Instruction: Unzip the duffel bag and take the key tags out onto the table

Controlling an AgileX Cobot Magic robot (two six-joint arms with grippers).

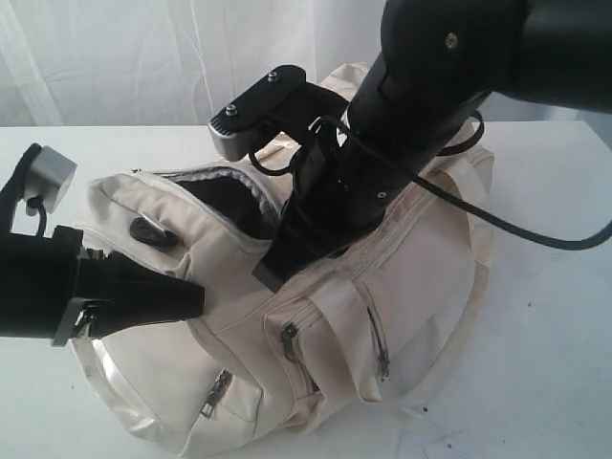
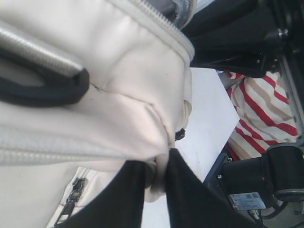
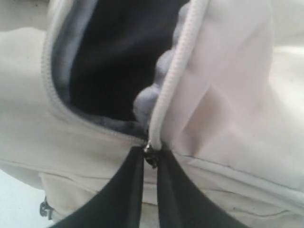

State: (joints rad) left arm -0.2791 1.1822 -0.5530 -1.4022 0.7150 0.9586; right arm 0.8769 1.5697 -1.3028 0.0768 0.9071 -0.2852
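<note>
The cream-white duffel bag (image 1: 382,287) lies on the white table (image 1: 545,363). Its top zipper is partly undone, and the gap (image 1: 229,201) shows dark lining. My left gripper (image 1: 196,298) is at the bag's left end, shut on a fold of the bag's fabric (image 2: 156,164). My right gripper (image 1: 273,273) reaches down onto the top of the bag. Its fingers are closed on the small metal zipper pull (image 3: 151,159) at the end of the open stretch. The key tags are hidden; inside the opening (image 3: 114,61) only dark lining shows.
The right arm's black cable (image 1: 535,234) loops over the bag's right end. Two zipped side pockets (image 1: 289,339) face the front. A black loop (image 1: 153,232) sits on the bag near the left gripper. A red-striped cloth (image 2: 261,109) lies beyond the table edge. White curtain hangs behind.
</note>
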